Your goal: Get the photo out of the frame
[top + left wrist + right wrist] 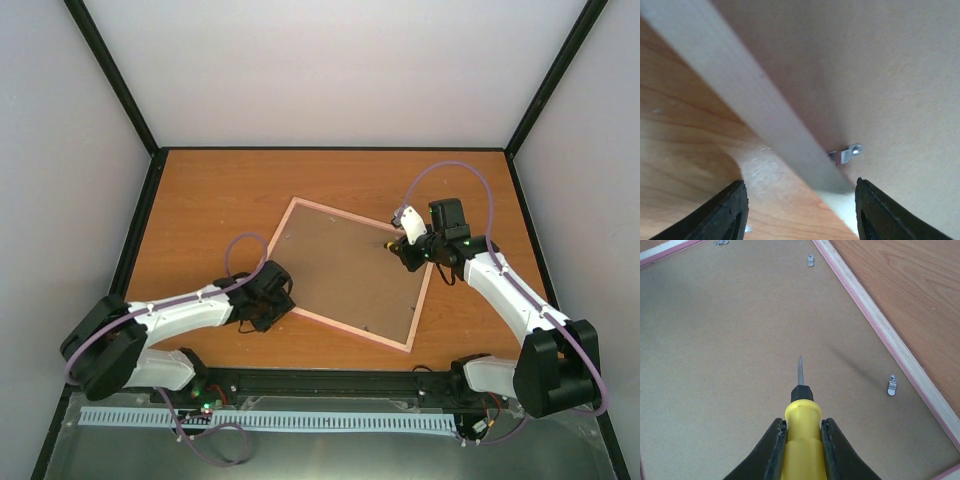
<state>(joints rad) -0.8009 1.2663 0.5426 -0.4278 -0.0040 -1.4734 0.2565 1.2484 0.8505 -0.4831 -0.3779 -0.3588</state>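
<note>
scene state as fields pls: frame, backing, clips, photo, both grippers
frame: back side up, flat on table, rotated
backing board: seated in the frame
clip: on the board by the frame edge; more along other edges
photo: not visible
left gripper: open, astride the frame's edge
right gripper: shut on yellow screwdriver, tip aimed at the board

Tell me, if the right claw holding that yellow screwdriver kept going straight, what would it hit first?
Probably the brown backing board: the screwdriver tip in the right gripper points down at it, though depth is unclear.
</note>
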